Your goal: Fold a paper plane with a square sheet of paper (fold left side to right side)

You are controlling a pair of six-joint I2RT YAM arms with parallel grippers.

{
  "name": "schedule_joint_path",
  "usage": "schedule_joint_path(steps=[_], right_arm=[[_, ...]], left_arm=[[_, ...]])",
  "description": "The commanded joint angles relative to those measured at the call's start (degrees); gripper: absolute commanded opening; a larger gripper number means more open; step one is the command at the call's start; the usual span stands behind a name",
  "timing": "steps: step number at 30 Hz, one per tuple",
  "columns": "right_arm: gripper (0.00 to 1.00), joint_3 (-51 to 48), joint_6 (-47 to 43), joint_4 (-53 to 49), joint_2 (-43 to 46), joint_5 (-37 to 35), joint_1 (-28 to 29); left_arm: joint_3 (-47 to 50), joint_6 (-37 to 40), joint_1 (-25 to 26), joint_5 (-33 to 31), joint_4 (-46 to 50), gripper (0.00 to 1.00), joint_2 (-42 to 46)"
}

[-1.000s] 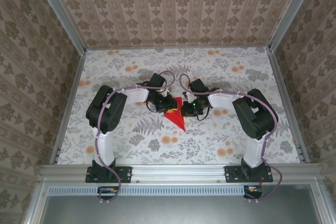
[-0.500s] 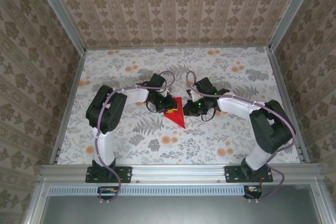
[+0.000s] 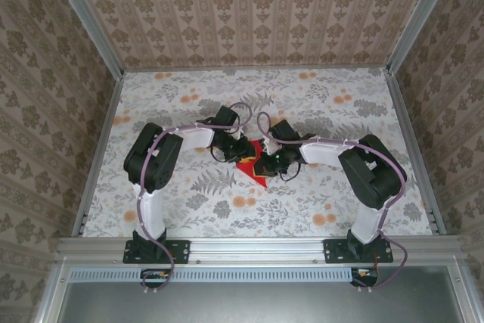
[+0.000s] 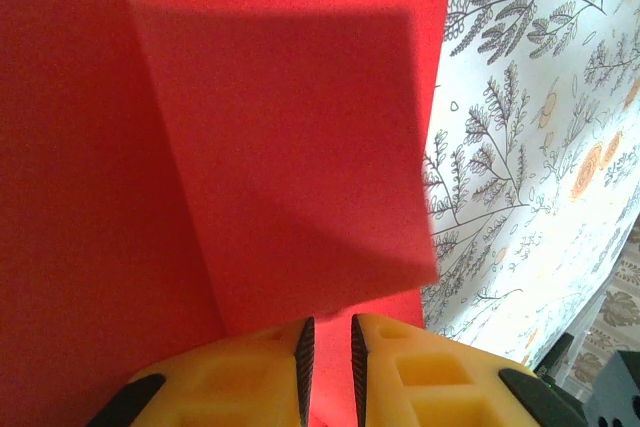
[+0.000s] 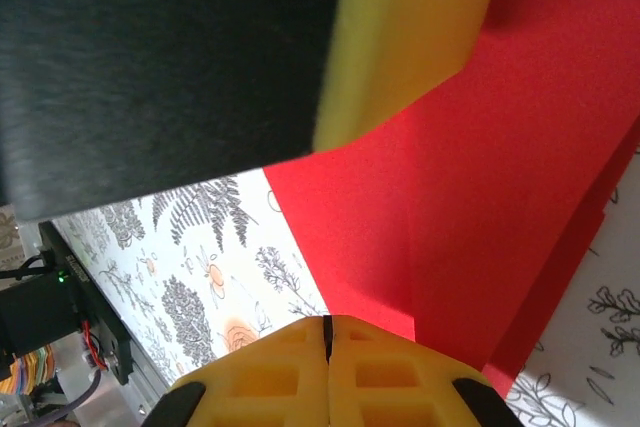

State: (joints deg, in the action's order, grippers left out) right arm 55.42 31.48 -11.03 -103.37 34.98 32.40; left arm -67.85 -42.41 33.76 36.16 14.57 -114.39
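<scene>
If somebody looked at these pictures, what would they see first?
The bright red paper jumps out first, right in the middle of the flowery table. The black left arm and right arm reach in on it from either side. Close up in the left wrist view, a folded flap lies across it.

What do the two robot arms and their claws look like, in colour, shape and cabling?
The left arm and right arm have white links between bulky black joint housings, on black base plates. A lilac cable loops along each. A small green light glows at the right wrist. The left claw and right claw have yellow fingers with rectangular recesses.
</scene>
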Motion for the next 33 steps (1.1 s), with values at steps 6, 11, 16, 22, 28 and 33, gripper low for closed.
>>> schedule_joint_path(steps=[6,11,16,22,28,33], right_arm=[[0.06,0.6,-1.9,-3.9,-1.5,-1.8,0.8],[0.06,-0.2,-2.1,-4.3,-1.8,-2.4,0.9],[0.06,-0.6,-2.3,-4.4,-2.1,-2.7,0.9],[0.06,-0.8,-2.8,-5.2,-2.5,-2.4,1.0],[0.06,-1.2,-3.1,-5.8,-2.6,-2.8,1.3],[0.06,-1.7,-3.3,-6.3,-2.7,-2.8,1.4]], left_arm=[[1.8,1.1,-0.1,-3.3,3.6,0.21,-0.5],[1.8,1.2,-0.1,-3.4,3.6,0.21,-0.6],[1.6,1.3,-0.2,-3.4,3.9,0.21,-0.6],[1.4,1.3,-0.3,-3.4,4.0,0.21,-0.6],[1.3,1.4,-0.4,-3.5,4.1,0.21,-0.6],[1.4,1.4,-0.4,-3.6,4.2,0.21,-0.7]])
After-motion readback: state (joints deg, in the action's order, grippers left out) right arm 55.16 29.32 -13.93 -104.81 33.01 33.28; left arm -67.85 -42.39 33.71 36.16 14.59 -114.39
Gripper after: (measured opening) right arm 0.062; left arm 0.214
